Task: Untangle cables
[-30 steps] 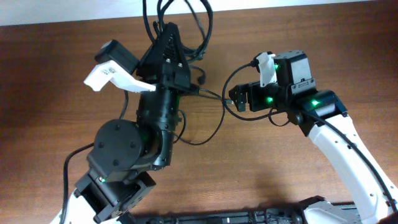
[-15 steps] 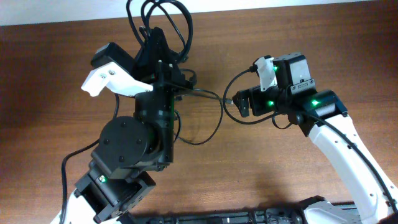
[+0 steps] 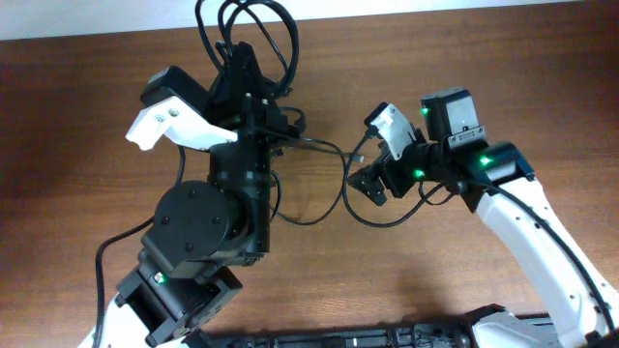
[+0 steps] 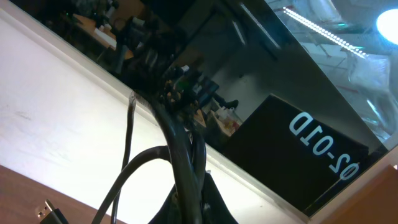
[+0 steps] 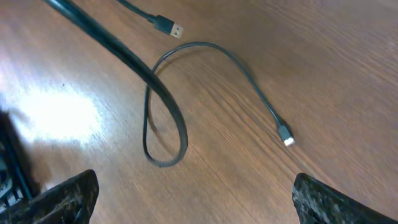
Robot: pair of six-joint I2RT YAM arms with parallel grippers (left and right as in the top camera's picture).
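My left gripper (image 3: 242, 64) is raised near the table's far edge and shut on a bundle of black cables (image 3: 311, 143). In the left wrist view the cords (image 4: 183, 155) rise straight out of its closed jaws (image 4: 193, 210). One thin cord runs from the bundle across the table toward my right gripper (image 3: 367, 181), which is open and empty well above the wood. In the right wrist view the gripper (image 5: 199, 205) hovers over a cable loop (image 5: 181, 134). A thin cord (image 5: 249, 79) ends in a small plug (image 5: 285, 138), and a USB plug (image 5: 174, 29) lies farther off.
The brown wooden table (image 3: 464, 77) ends at a white wall strip along the far edge. The bulky left arm base (image 3: 193, 232) covers the table's left centre. Another cord (image 3: 126, 237) trails beside it.
The left gripper moved left with the cable bundle. The right wrist has turned and its gripper has shifted down and left, now open over the loose cord.
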